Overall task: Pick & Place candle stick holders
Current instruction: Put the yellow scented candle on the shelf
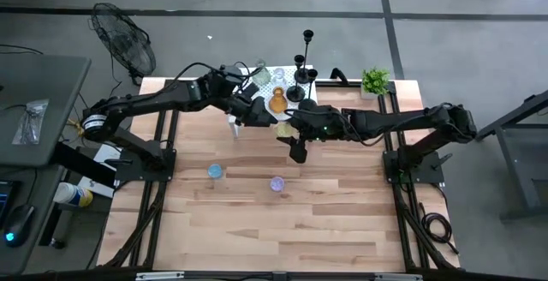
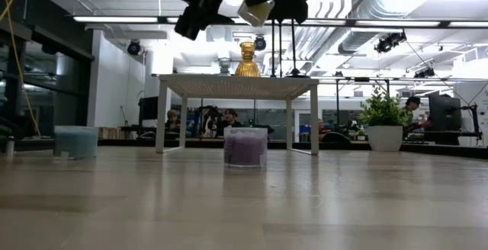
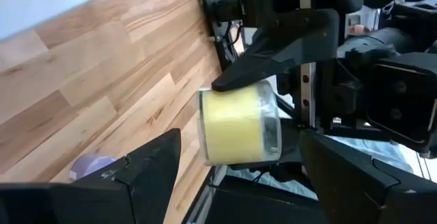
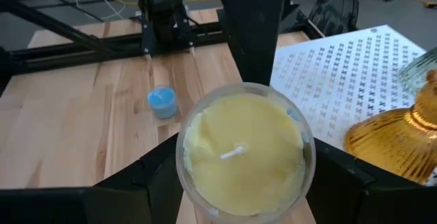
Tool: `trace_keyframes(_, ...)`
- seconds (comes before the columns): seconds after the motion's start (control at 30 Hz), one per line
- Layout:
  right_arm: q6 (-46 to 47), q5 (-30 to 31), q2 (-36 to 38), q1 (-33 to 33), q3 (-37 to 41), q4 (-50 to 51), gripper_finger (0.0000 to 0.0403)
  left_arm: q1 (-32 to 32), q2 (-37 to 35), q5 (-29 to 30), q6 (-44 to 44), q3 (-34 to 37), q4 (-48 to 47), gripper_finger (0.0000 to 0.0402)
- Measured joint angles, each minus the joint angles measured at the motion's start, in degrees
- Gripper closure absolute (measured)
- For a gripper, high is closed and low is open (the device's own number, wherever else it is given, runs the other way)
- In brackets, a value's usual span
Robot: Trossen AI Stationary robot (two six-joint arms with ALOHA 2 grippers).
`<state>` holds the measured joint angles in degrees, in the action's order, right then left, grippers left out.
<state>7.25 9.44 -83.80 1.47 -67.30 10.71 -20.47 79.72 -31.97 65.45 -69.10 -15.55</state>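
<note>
Yellow candle glass (image 4: 242,149) grasped by right tool (image 1: 289,130), carried near white stand (image 1: 295,80). Left tool (image 1: 244,110) released alongside. Blue glass (image 1: 215,171) and purple glass (image 1: 276,182) left on desk (image 1: 257,221).

We've got a small stand (image 1: 318,92) at the far middle of the table (image 1: 257,230), with three candlesticks (image 1: 301,67) on it toward its right and far side, and a vase-shaped holder (image 1: 278,101) plus a clear glass one (image 1: 262,76) on its left part. A plant (image 1: 374,81) sits right of the stand at the far edge. Nearer us, two jar candles sit well apart from the stand: one (image 1: 215,171) left, one (image 1: 276,183) roughly in line with its middle. The right gripper (image 1: 286,129) holds a third jar candle (image 4: 242,149) in the air just near of the stand. The left gripper (image 1: 255,115) is right beside it, on its left.
</note>
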Motion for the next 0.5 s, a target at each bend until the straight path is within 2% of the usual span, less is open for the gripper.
trace_keyframes(0.5,-2.76,-2.39,-0.89,1.72,0.00,-3.15,0.0166,0.00,0.00,1.86,0.95,0.00,0.02,0.0110)
